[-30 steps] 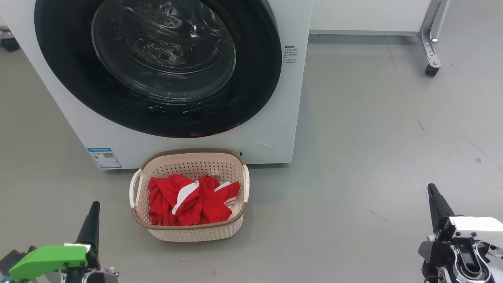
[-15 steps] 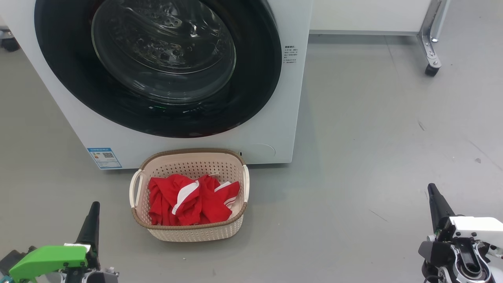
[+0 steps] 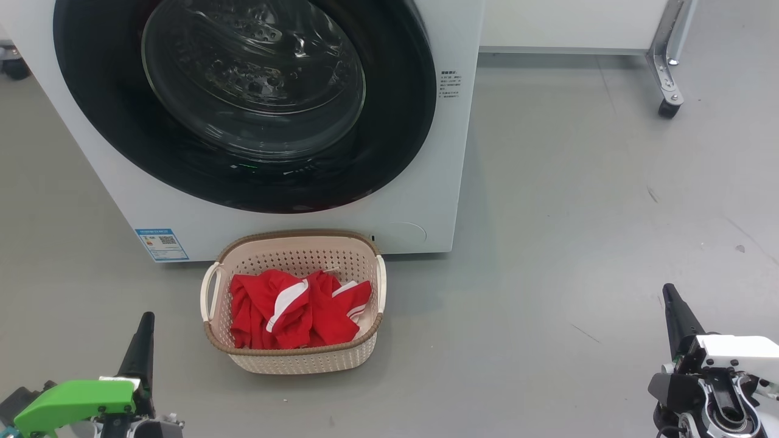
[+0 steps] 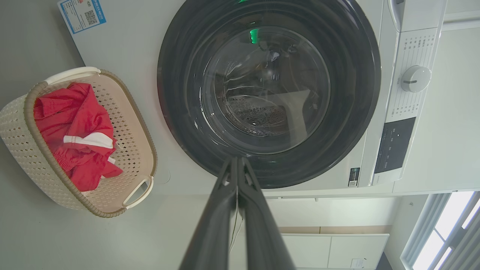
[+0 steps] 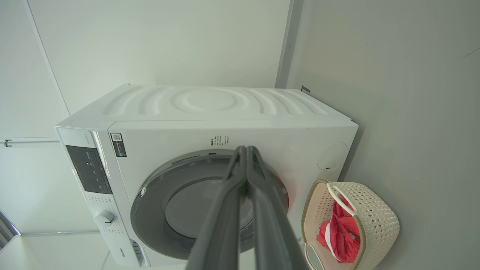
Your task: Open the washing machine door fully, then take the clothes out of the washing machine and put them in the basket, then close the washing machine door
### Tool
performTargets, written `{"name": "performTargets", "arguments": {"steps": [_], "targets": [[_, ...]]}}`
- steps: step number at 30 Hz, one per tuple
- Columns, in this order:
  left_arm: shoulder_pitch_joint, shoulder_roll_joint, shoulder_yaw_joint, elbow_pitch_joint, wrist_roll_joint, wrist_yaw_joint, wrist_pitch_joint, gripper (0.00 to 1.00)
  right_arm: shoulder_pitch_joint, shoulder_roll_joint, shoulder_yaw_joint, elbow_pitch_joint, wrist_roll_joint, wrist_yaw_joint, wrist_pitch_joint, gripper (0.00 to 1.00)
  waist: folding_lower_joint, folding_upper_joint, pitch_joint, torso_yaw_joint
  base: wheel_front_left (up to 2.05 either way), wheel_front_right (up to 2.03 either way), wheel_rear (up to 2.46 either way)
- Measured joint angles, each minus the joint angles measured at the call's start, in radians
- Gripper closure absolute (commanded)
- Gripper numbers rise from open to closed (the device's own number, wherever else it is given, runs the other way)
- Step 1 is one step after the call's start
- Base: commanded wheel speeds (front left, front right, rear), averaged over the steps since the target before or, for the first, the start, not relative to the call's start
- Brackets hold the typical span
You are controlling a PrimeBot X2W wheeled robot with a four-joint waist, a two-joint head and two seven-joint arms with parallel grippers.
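Now left hand point(image 3: 146, 317), right hand point(image 3: 667, 288) closed, empty; clothes point(image 3: 292, 310) in basket point(image 3: 298, 233); wrist views add control knob point(image 4: 414, 78).

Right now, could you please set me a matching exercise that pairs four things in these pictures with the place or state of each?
Things:
1. round black-rimmed glass washing machine door
2. bright red white-striped fabric clothes
3. cream perforated plastic basket
4. left claw

Places and states:
A. lying inside the basket
B. fingers pressed together, holding nothing
C. closed flat against the white washing machine
D. standing on the grey floor before the machine

Pairs: 1-C, 2-A, 3-D, 4-B
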Motion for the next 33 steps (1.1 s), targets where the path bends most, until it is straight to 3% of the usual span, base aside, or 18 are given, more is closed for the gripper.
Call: {"name": "performTargets", "arguments": {"steps": [33], "targets": [[-0.001, -0.001, 0.002, -0.001, 0.0, 0.0, 0.0, 1.0, 0.0, 0.0, -0.001, -0.001, 0.0, 0.0, 0.0, 1.0, 0.0, 0.0, 0.0, 0.0, 0.0, 0.0, 0.0]]}}
